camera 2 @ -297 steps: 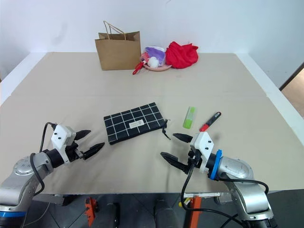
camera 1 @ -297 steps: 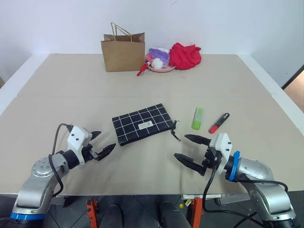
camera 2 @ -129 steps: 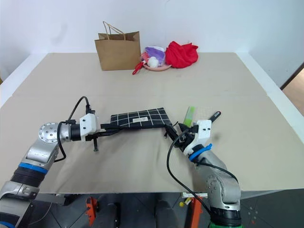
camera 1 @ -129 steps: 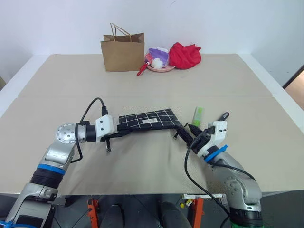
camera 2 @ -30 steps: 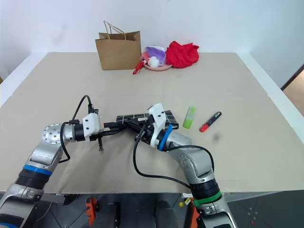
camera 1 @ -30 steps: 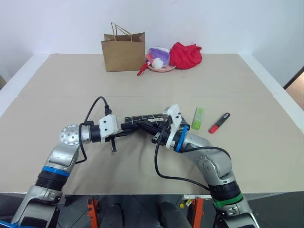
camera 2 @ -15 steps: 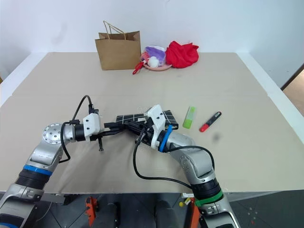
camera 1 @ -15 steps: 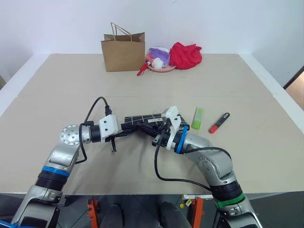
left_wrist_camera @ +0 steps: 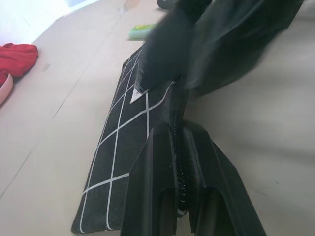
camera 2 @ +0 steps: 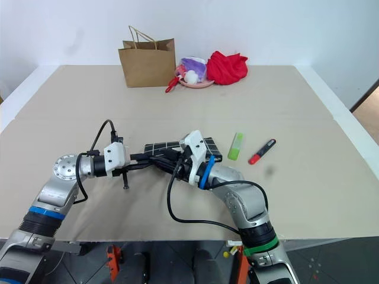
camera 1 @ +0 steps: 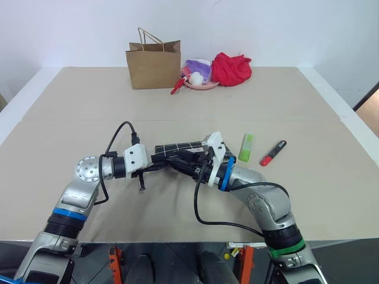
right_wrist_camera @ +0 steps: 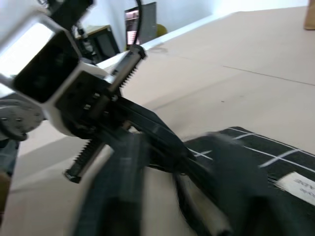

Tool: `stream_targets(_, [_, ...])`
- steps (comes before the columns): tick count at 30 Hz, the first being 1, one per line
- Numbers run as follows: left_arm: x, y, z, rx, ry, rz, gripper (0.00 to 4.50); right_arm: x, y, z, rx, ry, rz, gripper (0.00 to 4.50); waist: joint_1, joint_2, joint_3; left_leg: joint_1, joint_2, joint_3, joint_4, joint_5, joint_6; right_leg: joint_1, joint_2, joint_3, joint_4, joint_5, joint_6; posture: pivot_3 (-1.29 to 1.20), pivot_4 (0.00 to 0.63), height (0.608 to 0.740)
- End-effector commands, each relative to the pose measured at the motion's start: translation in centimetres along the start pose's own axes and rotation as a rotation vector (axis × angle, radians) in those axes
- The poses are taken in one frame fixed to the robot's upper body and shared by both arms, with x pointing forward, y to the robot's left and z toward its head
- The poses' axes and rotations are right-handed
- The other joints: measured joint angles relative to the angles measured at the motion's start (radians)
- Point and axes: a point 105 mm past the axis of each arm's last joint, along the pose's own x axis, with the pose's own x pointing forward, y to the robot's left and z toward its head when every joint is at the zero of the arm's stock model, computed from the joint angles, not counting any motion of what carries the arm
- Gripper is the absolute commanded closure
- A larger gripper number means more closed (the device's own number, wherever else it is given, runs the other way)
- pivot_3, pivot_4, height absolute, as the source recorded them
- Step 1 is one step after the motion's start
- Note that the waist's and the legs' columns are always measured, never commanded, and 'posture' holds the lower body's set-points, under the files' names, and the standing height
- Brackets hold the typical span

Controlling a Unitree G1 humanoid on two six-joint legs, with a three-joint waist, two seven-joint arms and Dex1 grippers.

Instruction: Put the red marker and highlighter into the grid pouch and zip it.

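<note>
Keeping the left pincer [left_wrist_camera: 179,196] clamped on the grid pouch [camera 1: 177,146] edge steadies it while the right pincer [right_wrist_camera: 172,196], fingers spread, should re-grip the mouth beside it.

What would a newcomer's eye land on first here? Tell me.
Both arms meeting at mid-table over the grid pouch: the left end effector is shut on its zipper edge, and the right end effector is right beside it. Just right of that lie the highlighter and red marker, not yet in the pouch.
</note>
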Motion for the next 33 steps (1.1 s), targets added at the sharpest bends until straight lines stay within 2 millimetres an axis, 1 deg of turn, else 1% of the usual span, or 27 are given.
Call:
stream_targets(1, [-0.2,0.4,1.2,0.042,-0.029,0.019,4.50,-1.9,0.1,2.8,-0.038,-0.100,-0.024,0.39,0.001,0.000,0.000,0.000,0.000,0.000,0.000,0.000,0.000,0.000,0.000,0.000,0.000,0.000,0.000,0.00,0.150,0.740])
stream_targets(2, [-0.3,0.5,1.2,0.043,-0.029,0.021,4.50,-2.6,0.1,3.1,-0.044,-0.110,-0.034,0.03,0.001,0.000,0.000,0.000,0.000,0.000,0.000,0.000,0.000,0.000,0.000,0.000,0.000,0.000,0.000,0.00,0.150,0.740])
stream_targets(3, [-0.3,0.5,1.2,0.044,-0.029,0.021,4.50,-3.3,0.0,3.4,-0.057,-0.116,-0.051,0.03,0.003,0.000,0.000,0.000,0.000,0.000,0.000,0.000,0.000,0.000,0.000,0.000,0.000,0.000,0.000,0.00,0.150,0.740])
stream_targets(5, [-0.4,0.5,1.2,0.044,-0.029,0.025,4.50,-5.5,-0.9,4.0,-0.052,-0.135,-0.120,0.03,0.005,0.000,0.000,0.000,0.000,0.000,0.000,0.000,0.000,0.000,0.000,0.000,0.000,0.000,0.000,0.00,0.150,0.740])
stream_targets(7, [-0.4,0.6,1.2,0.045,-0.031,0.030,4.50,-8.0,-2.8,4.5,-0.034,-0.162,-0.252,0.03,0.007,0.000,0.000,-0.001,0.000,0.000,0.000,0.000,0.000,0.000,0.000,0.000,0.000,0.000,0.000,0.00,0.150,0.740])
stream_targets(9, [-0.5,0.7,1.3,0.045,-0.035,0.032,4.50,-9.9,-4.5,4.5,-0.019,-0.168,-0.376,0.03,0.007,0.000,0.000,0.000,0.000,0.000,0.000,0.000,0.000,0.000,0.000,0.000,0.000,0.000,0.000,0.00,0.150,0.740])
stream_targets(12, [-0.5,0.8,1.4,0.045,-0.037,0.033,4.50,-12.8,-7.5,3.6,-0.032,-0.119,-0.613,0.03,0.003,0.000,0.000,0.000,0.000,0.000,0.000,0.000,0.000,0.000,0.000,0.000,0.000,0.000,0.000,0.00,0.150,0.740])
stream_targets(13, [-0.5,0.8,1.4,0.045,-0.039,0.031,4.50,-14.0,-9.1,3.1,-0.032,-0.103,-0.749,0.03,0.001,0.000,0.000,0.001,0.000,0.000,0.000,0.000,0.000,0.000,0.000,0.000,0.000,0.000,-0.001,0.00,0.150,0.740])
stream_targets(15, [-0.6,0.8,1.4,0.046,-0.041,0.029,4.50,-15.1,-10.8,2.4,-0.033,-0.086,-0.910,0.03,0.000,0.000,0.000,0.001,0.000,0.000,0.000,0.000,0.000,0.000,0.000,0.000,0.000,0.001,-0.001,0.00,0.150,0.740])
stream_targets(19, [-0.6,0.9,1.5,0.049,-0.042,0.025,4.50,-14.5,-11.9,1.5,0.008,-0.089,-1.020,0.03,-0.003,0.000,0.000,0.001,0.000,0.000,0.000,0.000,0.000,0.000,0.000,0.000,0.000,0.001,-0.001,0.00,0.150,0.740])
stream_targets(22, [-0.7,1.1,1.8,0.053,-0.050,0.033,4.50,-13.8,-13.1,-0.2,0.000,-0.029,-1.105,0.03,-0.003,0.000,0.000,0.001,0.000,0.000,0.000,0.000,0.000,0.000,0.000,0.000,0.000,0.001,-0.001,0.00,0.150,0.740])
stream_targets(24, [-0.9,1.2,1.8,0.052,-0.052,0.037,4.50,-13.0,-13.2,-0.1,-0.015,-0.033,-1.104,0.03,-0.002,0.000,0.000,0.000,0.000,0.000,0.000,0.000,0.000,0.000,0.000,0.000,0.000,0.001,-0.001,0.00,0.150,0.740])
stream_targets(27, [-1.2,1.0,1.5,0.056,-0.036,0.031,4.50,-11.7,-12.8,0.5,-0.033,-0.061,-1.068,0.03,-0.001,0.000,0.000,0.000,0.000,0.000,-0.001,0.000,0.000,0.000,0.000,0.000,0.000,0.000,-0.001,0.00,0.150,0.740])
stream_targets(29, [-1.3,1.0,1.5,0.054,-0.034,0.031,4.50,-11.2,-12.6,0.6,-0.039,-0.064,-1.050,0.03,-0.001,0.000,0.000,0.000,0.000,0.000,-0.001,0.000,0.000,0.000,0.000,0.000,0.000,-0.001,-0.001,0.00,0.150,0.740])
stream_targets(31, [-1.3,0.9,1.4,0.054,-0.030,0.031,4.50,-11.1,-12.6,-0.1,-0.038,-0.032,-1.051,0.03,-0.001,0.000,0.000,0.000,0.000,0.000,-0.001,0.000,0.000,0.000,0.000,0.000,0.000,-0.001,-0.001,0.00,0.150,0.740])
stream_targets(33, [-1.4,0.9,1.5,0.052,-0.030,0.039,4.50,-11.2,-12.5,-1.3,-0.018,0.004,-1.080,0.03,-0.001,0.000,0.000,0.000,0.000,0.000,-0.001,0.000,0.000,0.000,0.000,0.000,0.000,-0.001,-0.001,0.00,0.150,0.740])
